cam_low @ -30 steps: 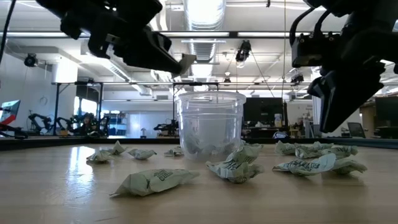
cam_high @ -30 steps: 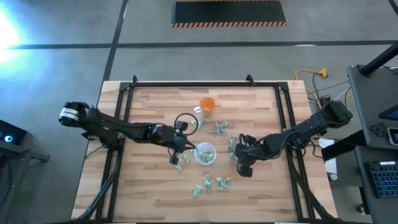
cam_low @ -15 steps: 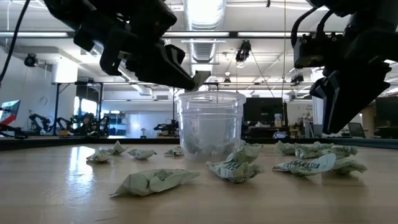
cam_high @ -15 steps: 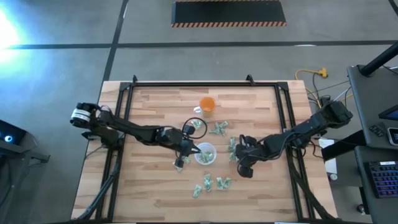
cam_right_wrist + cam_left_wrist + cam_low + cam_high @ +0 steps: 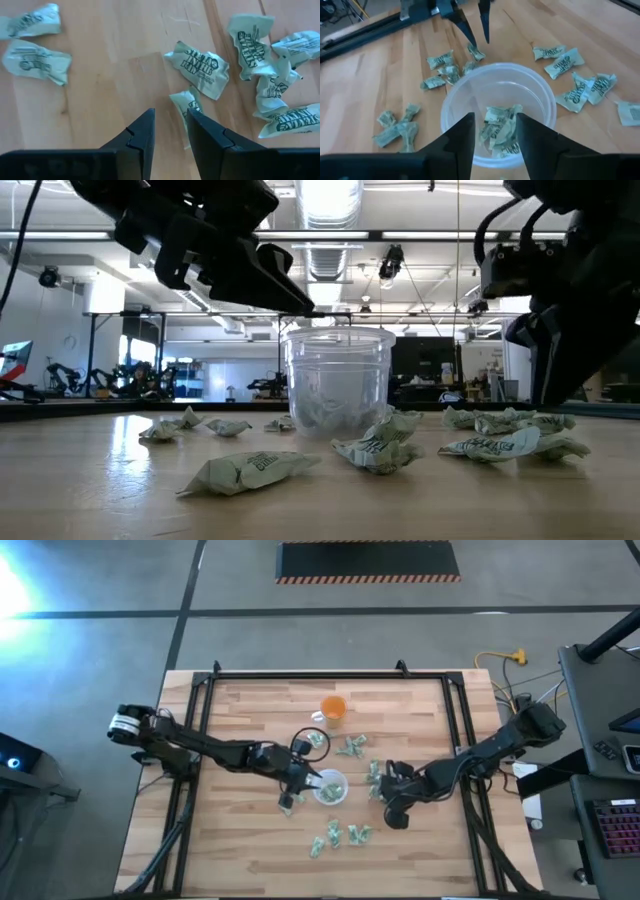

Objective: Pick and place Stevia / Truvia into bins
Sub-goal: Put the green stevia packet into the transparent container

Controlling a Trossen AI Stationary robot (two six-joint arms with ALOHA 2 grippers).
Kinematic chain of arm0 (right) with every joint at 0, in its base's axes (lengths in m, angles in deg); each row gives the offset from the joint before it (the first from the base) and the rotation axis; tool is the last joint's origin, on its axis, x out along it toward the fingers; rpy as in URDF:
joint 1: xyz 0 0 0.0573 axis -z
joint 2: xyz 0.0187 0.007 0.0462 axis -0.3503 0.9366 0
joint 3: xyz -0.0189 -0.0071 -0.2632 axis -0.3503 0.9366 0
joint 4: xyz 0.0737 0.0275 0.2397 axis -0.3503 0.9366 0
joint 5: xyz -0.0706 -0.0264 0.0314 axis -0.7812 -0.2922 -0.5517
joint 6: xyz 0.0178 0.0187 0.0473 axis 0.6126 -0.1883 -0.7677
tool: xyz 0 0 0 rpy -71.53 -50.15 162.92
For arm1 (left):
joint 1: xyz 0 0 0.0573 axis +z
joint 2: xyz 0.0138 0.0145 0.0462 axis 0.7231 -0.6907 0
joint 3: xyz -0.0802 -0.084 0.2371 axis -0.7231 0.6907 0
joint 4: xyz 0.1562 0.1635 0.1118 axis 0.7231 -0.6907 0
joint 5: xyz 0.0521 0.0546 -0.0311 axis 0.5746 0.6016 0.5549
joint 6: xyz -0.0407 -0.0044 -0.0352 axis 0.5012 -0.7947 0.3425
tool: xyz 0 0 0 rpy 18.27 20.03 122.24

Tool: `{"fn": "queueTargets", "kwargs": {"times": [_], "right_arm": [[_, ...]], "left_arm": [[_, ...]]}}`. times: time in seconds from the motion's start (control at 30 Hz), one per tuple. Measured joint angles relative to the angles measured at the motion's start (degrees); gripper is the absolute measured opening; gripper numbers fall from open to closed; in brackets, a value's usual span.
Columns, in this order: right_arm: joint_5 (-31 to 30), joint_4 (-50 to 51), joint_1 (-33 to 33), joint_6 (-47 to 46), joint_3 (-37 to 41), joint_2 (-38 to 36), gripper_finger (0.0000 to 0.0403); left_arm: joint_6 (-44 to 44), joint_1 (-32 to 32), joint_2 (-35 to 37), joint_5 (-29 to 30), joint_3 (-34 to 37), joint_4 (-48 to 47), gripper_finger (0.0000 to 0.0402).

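We see the left gripper (image 5: 300, 783) poised over the clear bin (image 5: 330, 787) just left of centre in the high view, its fingers (image 5: 465, 137) parted with nothing between them; several sachets (image 5: 499, 131) lie inside the bin already; the right gripper (image 5: 393, 812) hangs low at centre right, its fingers (image 5: 142, 135) a little apart and empty, a crumpled sachet (image 5: 186, 104) just ahead of them.

We judge these packets feather-light, soft and crinkly; they should slide on the wooden table (image 5: 240, 850) unless pressed; a pinch across a raised crumpled fold looks surest.

More sachets lie loose: a cluster (image 5: 338, 837) at lower centre, a few (image 5: 350, 747) above the bin, others (image 5: 272, 75) bunched near the right gripper; neighbours so near may get nudged or taken two at a time; the orange cup (image 5: 332, 709) stands well above, out of the way.
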Motion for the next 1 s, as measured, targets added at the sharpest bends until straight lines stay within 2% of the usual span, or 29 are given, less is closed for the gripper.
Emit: {"fn": "queueTargets", "kwargs": {"times": [0.47,0.6,0.73,0.9,1.0], "right_arm": [[-1.80,0.92,0.02,1.60,0.22,3.50,0.0086],[-5.10,1.14,0.02,1.56,0.22,3.51,0.0076],[-6.12,1.16,0.04,1.53,0.35,3.59,0.0059],[-6.10,1.29,0.02,2.04,0.35,3.58,0.0017],[-6.10,1.38,0.02,2.23,0.35,3.59,0.0010]], "left_arm": [[0.52,0.00,6.50,0.51,1.73,-3.26,0.0128],[0.56,0.00,6.66,0.84,1.79,-3.50,0.0128],[0.58,0.00,6.72,0.82,1.79,-3.62,0.0128],[0.60,0.00,6.72,0.82,1.79,-3.64,0.0128],[0.61,0.00,6.72,0.82,1.79,-3.66,0.0128]]}}
